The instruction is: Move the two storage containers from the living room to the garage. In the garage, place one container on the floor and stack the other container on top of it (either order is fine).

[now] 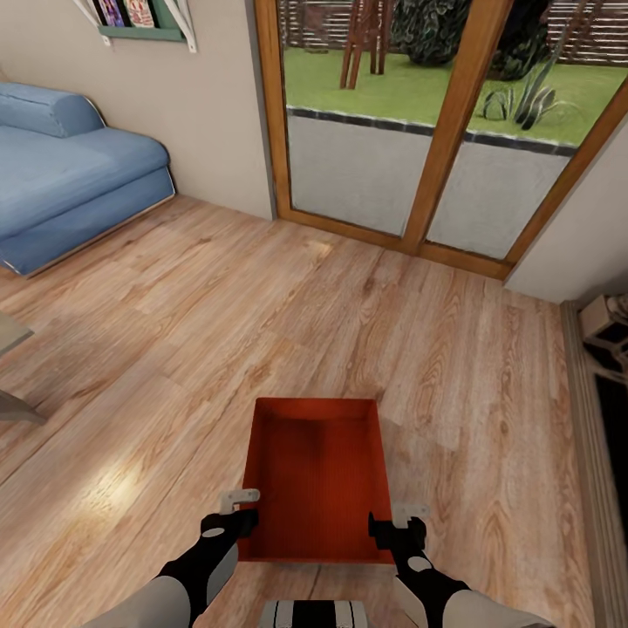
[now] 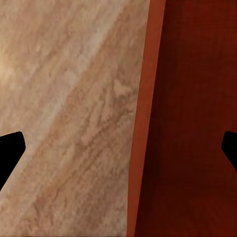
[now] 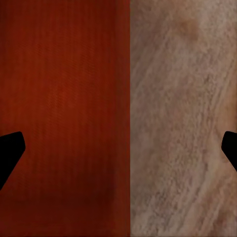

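One orange-red storage container (image 1: pixel 318 475) lies low in the middle of the head view, on or just over the living room's light wood plank floor (image 1: pixel 174 331); I cannot tell which. My left gripper (image 1: pixel 237 515) straddles its left wall and my right gripper (image 1: pixel 397 522) straddles its right wall, both near the container's near end. In the left wrist view the left gripper (image 2: pixel 120 150) has its dark fingertips (image 2: pixel 10 153) far apart, with the container (image 2: pixel 192 123) wall between them. The right gripper (image 3: pixel 120 150) stands the same way over the container (image 3: pixel 64 113). Both are open.
A blue sofa (image 1: pixel 70 166) sits at the far left under a wall shelf (image 1: pixel 139 22). Wood-framed glass doors (image 1: pixel 419 131) stand ahead. A table corner (image 1: pixel 13 366) juts in at the left edge. An ornate fireplace edge (image 1: pixel 606 349) runs along the right.
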Robot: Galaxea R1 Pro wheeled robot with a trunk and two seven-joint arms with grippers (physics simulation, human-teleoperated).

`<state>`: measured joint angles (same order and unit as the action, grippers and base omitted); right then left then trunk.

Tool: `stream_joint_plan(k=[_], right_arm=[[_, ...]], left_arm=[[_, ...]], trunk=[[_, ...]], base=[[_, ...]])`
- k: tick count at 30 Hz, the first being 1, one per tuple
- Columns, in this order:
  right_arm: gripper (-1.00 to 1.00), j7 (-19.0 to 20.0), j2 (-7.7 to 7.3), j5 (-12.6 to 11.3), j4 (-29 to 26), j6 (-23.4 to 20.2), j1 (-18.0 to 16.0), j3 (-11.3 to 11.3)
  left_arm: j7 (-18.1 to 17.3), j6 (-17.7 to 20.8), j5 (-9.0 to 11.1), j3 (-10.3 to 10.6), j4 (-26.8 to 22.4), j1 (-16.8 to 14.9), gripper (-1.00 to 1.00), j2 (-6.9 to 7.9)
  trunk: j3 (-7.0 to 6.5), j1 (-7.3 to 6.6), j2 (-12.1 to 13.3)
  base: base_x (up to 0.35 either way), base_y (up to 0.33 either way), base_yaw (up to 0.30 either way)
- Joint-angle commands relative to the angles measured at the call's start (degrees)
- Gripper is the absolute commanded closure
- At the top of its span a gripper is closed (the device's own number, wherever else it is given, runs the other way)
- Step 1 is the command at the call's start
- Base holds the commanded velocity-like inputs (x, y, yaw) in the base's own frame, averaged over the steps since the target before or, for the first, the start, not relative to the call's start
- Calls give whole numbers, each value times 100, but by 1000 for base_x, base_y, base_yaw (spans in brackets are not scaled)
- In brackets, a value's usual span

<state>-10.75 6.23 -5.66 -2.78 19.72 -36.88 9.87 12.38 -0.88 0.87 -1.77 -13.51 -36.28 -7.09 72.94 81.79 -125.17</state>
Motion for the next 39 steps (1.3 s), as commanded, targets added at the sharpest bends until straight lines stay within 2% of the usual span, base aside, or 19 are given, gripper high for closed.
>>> stream_joint_plan(k=[1,3,12,24,39], right_arm=[[-100,-15,1,-58,6,21,-3,50],[-100,-15,1,-58,6,23,-3,49],[-100,-7,1,-58,6,32,-3,50],[-100,-6,1,-58,6,32,-3,50],[-100,-6,6,-59,6,31,-3,50]], left_arm=[[10,-9,9,-16,0,-2,-100,-3],[10,-9,5,-16,3,-2,-100,-3],[6,1,-49,0,55,-2,-100,-26],[10,3,-343,2,116,-2,-100,-36],[11,0,-342,1,55,-2,-100,-23]], trunk=[[22,22,-43],[58,66,-123],[58,66,-123],[58,66,-123],[58,66,-123]], base=[[0,0,0],[0,0,0],[0,0,0],[0,0,0],[0,0,0]])
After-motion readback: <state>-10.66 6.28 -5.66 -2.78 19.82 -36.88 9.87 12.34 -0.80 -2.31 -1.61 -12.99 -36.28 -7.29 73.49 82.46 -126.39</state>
